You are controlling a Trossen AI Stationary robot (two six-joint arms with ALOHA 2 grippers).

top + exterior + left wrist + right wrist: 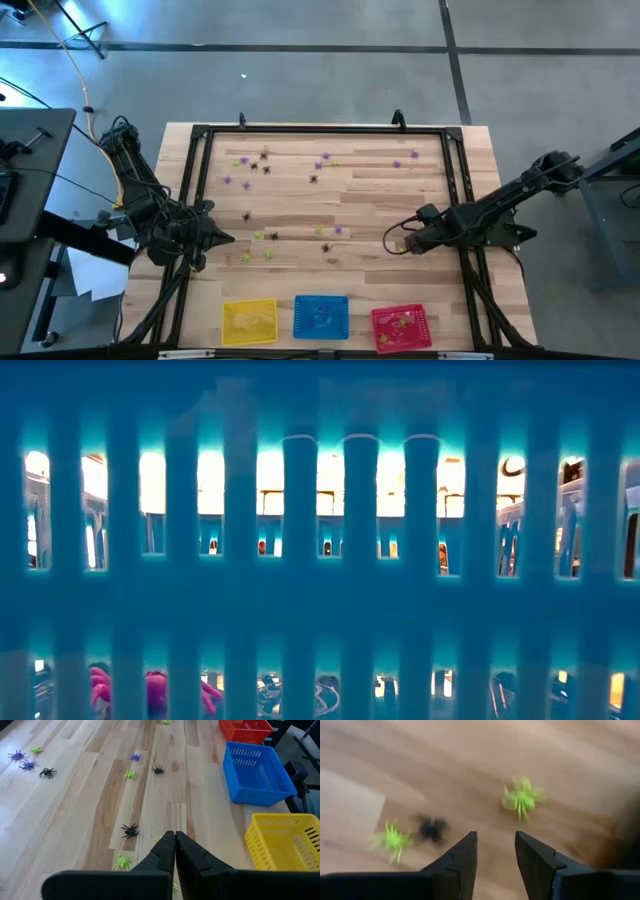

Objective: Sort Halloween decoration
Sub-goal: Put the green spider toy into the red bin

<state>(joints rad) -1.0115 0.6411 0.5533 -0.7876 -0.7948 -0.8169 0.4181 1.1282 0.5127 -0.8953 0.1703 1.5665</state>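
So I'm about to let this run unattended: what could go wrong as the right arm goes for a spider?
Likely slips, judged from this moment:
1. The right gripper is open above bare wood; the tiny yellow-green plastic spider sits off to one side, so closing now might catch nothing.
2. A small black plastic spider lies right beside another yellow-green spider; a grab there could take both colours.

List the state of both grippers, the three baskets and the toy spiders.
Left gripper: shut, empty.
Right gripper: open, empty, above the table.
Yellow basket: upright.
Blue basket: upright.
Red basket: upright, holds green spiders.
Toy spiders: scattered on the table.
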